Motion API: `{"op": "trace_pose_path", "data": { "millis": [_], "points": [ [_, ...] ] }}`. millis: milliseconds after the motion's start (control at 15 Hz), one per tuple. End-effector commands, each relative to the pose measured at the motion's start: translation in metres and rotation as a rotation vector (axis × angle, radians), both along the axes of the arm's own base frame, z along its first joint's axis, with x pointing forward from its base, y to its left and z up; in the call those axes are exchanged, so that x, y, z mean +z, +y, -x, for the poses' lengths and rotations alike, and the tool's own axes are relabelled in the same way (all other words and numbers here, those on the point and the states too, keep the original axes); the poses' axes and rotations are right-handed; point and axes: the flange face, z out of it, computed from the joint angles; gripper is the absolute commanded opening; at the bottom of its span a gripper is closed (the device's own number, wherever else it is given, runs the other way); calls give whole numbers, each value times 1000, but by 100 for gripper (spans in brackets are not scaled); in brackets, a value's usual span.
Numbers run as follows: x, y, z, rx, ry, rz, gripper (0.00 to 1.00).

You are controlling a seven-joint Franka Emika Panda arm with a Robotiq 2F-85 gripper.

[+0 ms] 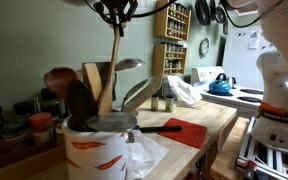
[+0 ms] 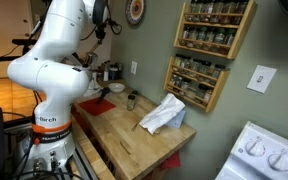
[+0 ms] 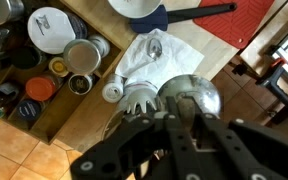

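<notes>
Claw clamped on the top of the wooden utensil, which stands in the white crock on the bench. That is clear only in an exterior view. Wrist view adds the metal ladle and white cloth below; the handle can't be made out there. In an exterior view the arm covers the grip, and the crock is too small to read.

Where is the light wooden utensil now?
In an exterior view, the wooden utensil stands in the white crock, lower left of frame, handle top inside the pincer.
</notes>
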Motion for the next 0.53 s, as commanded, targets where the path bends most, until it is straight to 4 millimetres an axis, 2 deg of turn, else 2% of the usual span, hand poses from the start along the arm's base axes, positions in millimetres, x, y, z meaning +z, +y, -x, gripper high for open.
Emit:
{"op": "trace_pose_path", "data": {
  "millis": [0,200,467],
  "points": [
    [4,-4,13,3,-20,20,1],
    [12,0,25,16,-43,37,3],
    [19,16,48,45,-113,87,3]
  ]
}}
